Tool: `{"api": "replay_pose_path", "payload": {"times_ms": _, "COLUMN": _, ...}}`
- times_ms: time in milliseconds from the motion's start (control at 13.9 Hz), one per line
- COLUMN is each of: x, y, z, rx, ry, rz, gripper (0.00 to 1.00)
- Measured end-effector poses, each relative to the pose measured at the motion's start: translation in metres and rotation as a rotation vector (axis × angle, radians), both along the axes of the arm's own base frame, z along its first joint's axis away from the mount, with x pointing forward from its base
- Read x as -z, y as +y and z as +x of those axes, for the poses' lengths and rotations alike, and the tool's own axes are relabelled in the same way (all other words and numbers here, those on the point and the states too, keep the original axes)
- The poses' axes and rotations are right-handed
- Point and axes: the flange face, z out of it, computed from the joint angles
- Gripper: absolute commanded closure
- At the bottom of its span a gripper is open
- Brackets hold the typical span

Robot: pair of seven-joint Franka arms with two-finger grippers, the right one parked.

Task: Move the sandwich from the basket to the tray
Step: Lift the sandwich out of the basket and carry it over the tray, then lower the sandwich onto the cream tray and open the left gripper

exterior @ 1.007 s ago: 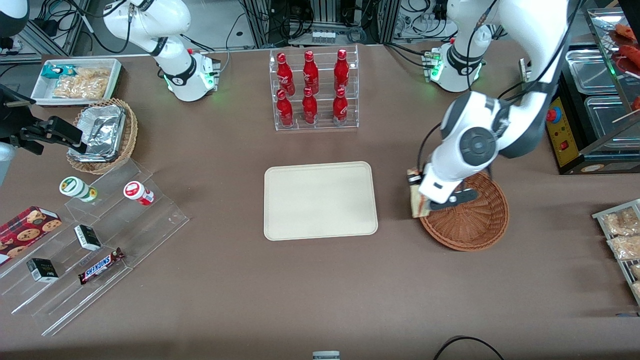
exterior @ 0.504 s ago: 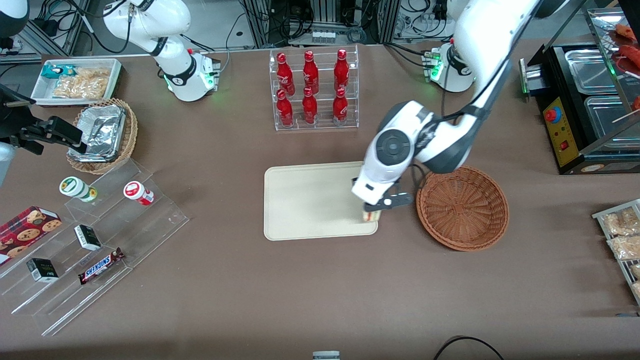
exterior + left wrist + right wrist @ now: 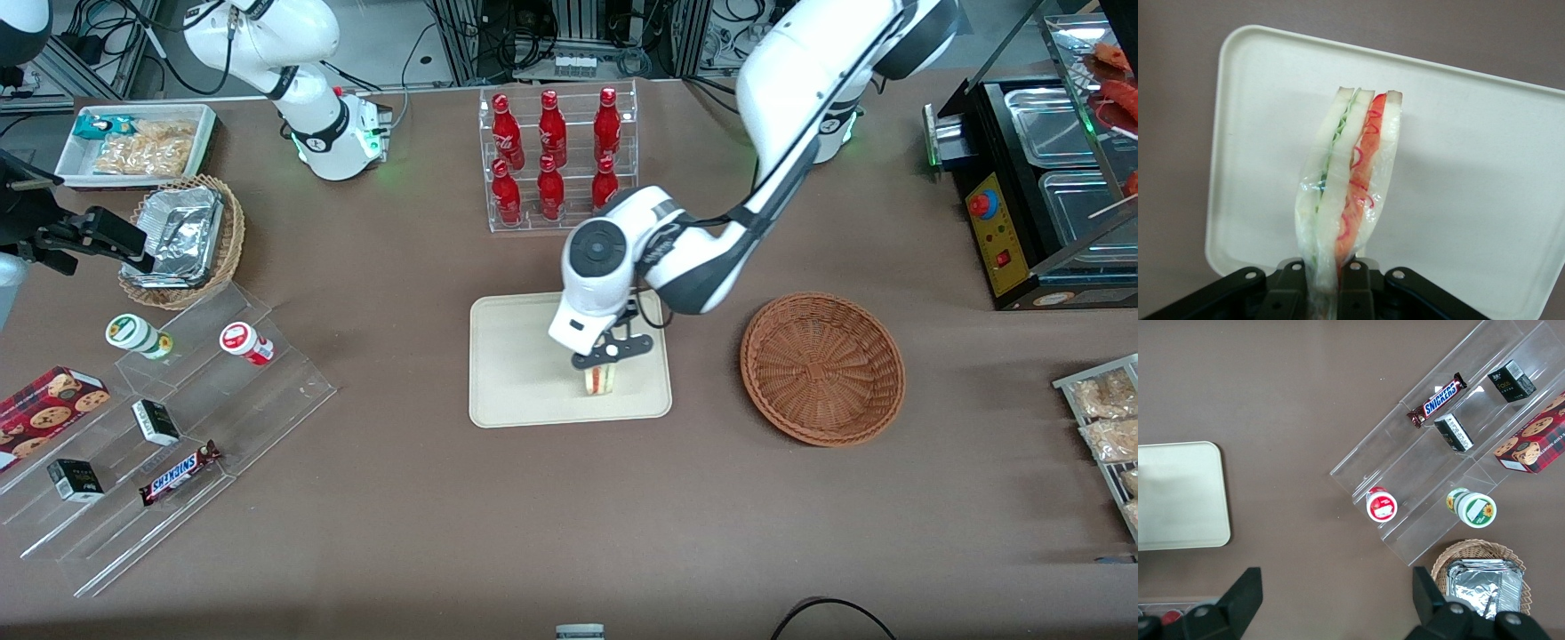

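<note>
The brown table (image 3: 569, 533) fills most of the front frame. At its centre lies the cream tray (image 3: 524, 356), flat, with a low rim. In the centre right of the frame sits the reddish-brown basket (image 3: 822, 369), apart from the tray, and nothing is visible inside it. In the upper centre stands a clear rack (image 3: 558, 160) with 6 red bottles. In the lower left a clear stepped shelf (image 3: 169, 427) carries a Snickers bar (image 3: 178, 472) and small boxes.

The working arm reaches down from the upper right of the frame to the tray. Its gripper (image 3: 610, 354) hangs over the tray just right of its middle and pinches the sandwich (image 3: 601, 380) (image 3: 1346, 187). In the wrist view the 2 black fingers (image 3: 1295, 290) press on the wrapped wedge from both sides, and its green and red layers point toward the tray (image 3: 1471, 167). I cannot tell whether the sandwich touches the tray.
</note>
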Motion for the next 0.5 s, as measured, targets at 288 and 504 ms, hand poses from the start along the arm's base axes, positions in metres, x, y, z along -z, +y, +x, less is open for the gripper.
{"api": "replay_pose_path", "payload": {"times_ms": 288, "x": 0.020, "y": -0.031, "z": -0.014, "rx": -0.020, "ry": -0.040, "rz": 0.000, "gripper": 0.98}}
{"api": "replay_pose_path", "payload": {"times_ms": 504, "x": 0.035, "y": -0.037, "z": -0.015, "rx": -0.022, "ry": -0.043, "rz": -0.010, "gripper": 0.95}}
